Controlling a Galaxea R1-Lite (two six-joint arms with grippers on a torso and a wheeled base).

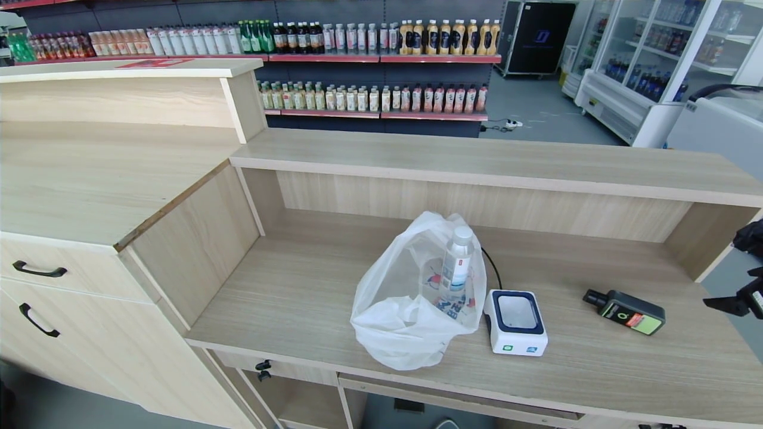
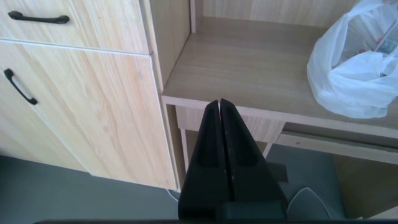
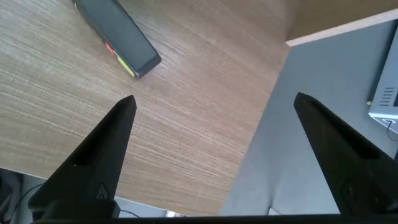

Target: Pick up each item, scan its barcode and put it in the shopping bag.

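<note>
Rightward, the right tool (image 3: 214,98) spreads wide above the counter (image 3: 245,121) edge; the left tool (image 2: 219,101) is pinched closed.

I face a light wood checkout counter (image 1: 310,286), drawer cabinet (image 1: 71,280) on my left, red drink shelves (image 1: 381,58) and glass-door fridges (image 1: 656,53) beyond, grey floor (image 1: 536,107).

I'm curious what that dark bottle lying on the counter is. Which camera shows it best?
The head view: the dark bottle lies whole on the counter, cap to base. The right wrist view catches part of its body, cut at the edge. The left wrist view faces the drawer cabinet and the counter's front edge.
</note>
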